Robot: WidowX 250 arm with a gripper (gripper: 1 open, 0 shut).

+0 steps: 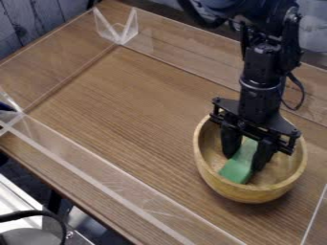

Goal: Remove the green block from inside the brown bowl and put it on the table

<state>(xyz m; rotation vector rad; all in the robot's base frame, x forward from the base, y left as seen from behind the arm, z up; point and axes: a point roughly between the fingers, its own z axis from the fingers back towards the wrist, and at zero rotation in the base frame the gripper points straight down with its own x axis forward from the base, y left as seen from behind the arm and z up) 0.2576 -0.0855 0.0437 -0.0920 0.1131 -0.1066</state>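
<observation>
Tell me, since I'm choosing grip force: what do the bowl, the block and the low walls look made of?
The brown bowl looks like light wood, smooth and matte, with a thick rim. The green block is plain matte green, perhaps painted wood or plastic; the picture leaves that open. The low walls look like clear plastic, see-through with glinting edges.

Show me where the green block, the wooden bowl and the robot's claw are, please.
green block (238,171): camera view, on its lower visible end inside the bowl.
brown bowl (212,172): camera view, on its thick left rim.
gripper (248,159): camera view, midway between the fingertips, shut on the block.
</observation>
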